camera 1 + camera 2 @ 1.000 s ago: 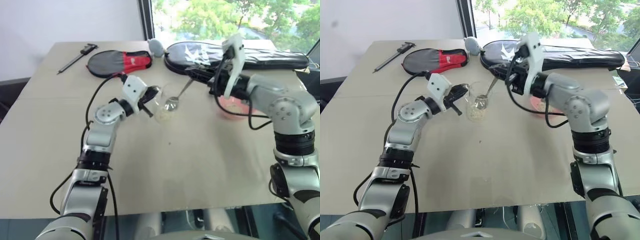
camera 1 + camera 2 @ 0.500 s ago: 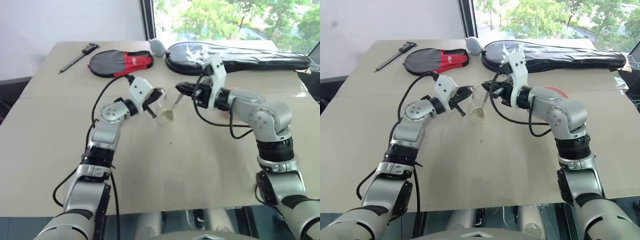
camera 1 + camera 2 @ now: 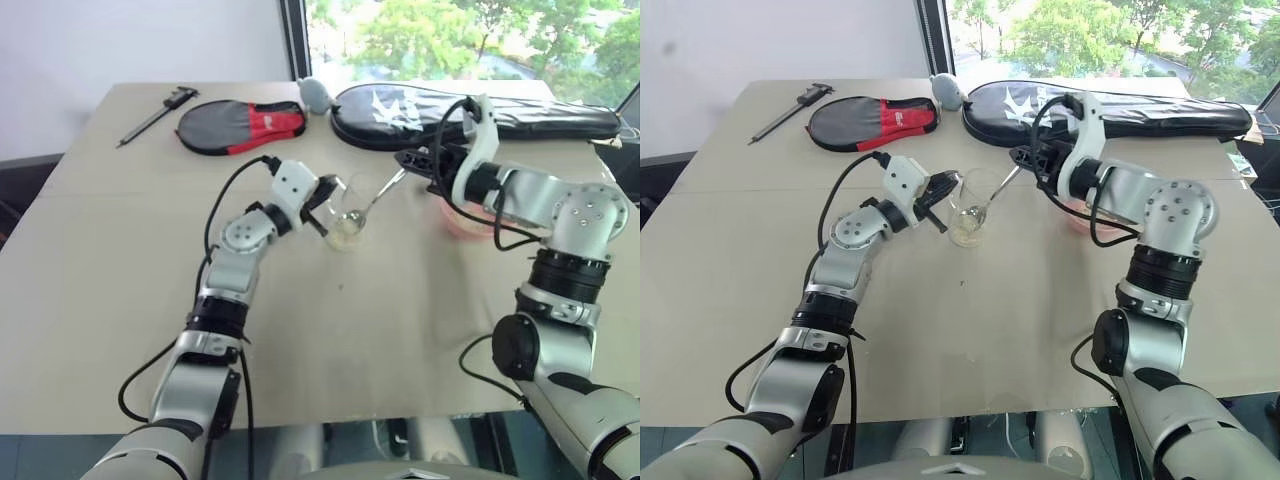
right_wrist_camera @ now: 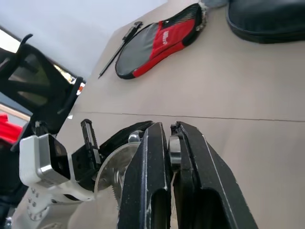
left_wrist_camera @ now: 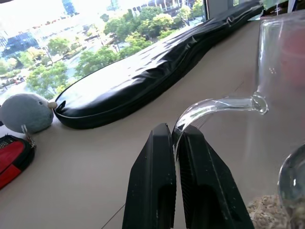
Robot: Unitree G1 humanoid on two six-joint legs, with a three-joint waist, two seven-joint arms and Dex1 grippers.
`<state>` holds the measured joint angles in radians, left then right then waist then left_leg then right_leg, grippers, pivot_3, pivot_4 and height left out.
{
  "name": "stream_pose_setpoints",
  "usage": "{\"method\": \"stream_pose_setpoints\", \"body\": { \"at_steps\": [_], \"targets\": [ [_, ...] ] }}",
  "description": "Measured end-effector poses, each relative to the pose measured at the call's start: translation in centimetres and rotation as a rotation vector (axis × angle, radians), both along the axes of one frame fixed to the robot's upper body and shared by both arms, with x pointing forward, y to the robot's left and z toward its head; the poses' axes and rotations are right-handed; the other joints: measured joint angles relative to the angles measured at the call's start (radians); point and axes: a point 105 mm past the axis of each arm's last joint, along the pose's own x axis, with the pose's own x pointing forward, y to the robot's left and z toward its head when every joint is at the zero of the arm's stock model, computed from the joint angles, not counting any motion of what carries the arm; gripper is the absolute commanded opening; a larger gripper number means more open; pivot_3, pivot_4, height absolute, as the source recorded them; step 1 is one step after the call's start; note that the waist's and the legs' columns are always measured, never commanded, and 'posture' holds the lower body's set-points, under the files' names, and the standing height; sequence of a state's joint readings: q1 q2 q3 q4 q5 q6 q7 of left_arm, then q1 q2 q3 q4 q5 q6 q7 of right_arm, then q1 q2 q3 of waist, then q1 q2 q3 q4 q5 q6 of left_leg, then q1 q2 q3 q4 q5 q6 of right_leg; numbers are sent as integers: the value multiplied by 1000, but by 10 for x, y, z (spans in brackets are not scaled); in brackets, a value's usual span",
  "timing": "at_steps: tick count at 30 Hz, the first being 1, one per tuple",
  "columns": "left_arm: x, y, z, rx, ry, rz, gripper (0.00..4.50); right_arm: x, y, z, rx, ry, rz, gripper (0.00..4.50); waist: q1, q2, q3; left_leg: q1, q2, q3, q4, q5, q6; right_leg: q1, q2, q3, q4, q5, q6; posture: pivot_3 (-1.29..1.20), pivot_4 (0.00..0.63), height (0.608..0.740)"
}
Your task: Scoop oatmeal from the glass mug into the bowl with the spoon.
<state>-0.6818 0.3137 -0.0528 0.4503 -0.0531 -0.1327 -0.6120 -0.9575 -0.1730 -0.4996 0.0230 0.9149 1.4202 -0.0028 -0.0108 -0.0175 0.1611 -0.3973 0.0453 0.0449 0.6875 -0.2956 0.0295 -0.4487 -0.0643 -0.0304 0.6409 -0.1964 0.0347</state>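
The glass mug (image 3: 345, 213) stands mid-table with pale oatmeal (image 3: 343, 236) in its bottom. My left gripper (image 5: 174, 131) is shut on the mug's curved glass handle (image 5: 214, 104), from the mug's left side. The silver spoon (image 3: 378, 196) leans into the mug, its bowl (image 5: 293, 177) just above the oatmeal (image 5: 267, 210). My right gripper (image 4: 169, 130) is shut on the spoon's handle end, up and to the right of the mug (image 3: 968, 208). The pink bowl (image 3: 466, 222) sits right of the mug, largely hidden behind my right forearm.
A long black racket bag (image 3: 500, 112) lies along the table's far edge. A red-and-black paddle cover (image 3: 240, 125), a small grey object (image 3: 312, 93) and a black caliper (image 3: 155, 112) lie at the back left. The near half of the table is bare.
My right hand swung in close to the mug, then drew back to the right and rolled its wrist; the spoon now slants into the mug. The left gripper kept hold of the handle.
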Motion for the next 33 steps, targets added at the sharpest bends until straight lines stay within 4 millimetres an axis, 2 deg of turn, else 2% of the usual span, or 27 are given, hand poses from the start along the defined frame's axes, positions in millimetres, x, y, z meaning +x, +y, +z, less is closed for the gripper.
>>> {"method": "stream_pose_setpoints", "body": {
  "at_steps": [6,15,26,33],
  "targets": [
    [6,-11,0,-32,-26,12,96,5,-29,11,55,20,-84,0,0,0,0,0,0,0,0,0,0,0,0,0,0,0,0,0,150,740],
    [13,-30,-1,-76,-40,13,96,11,-62,20,141,43,-200,0,1,0,0,0,0,0,0,0,1,0,0,0,0,0,0,0,150,740],
    [19,-53,-4,-129,-48,21,96,9,-92,21,248,69,-293,0,0,0,0,0,-1,0,0,0,1,0,0,0,0,0,0,0,150,740],
    [22,-54,-5,-131,-59,31,96,5,-102,18,311,84,-315,0,0,0,0,0,-1,0,0,0,1,0,0,1,0,0,0,0,150,740]
  ]
}}
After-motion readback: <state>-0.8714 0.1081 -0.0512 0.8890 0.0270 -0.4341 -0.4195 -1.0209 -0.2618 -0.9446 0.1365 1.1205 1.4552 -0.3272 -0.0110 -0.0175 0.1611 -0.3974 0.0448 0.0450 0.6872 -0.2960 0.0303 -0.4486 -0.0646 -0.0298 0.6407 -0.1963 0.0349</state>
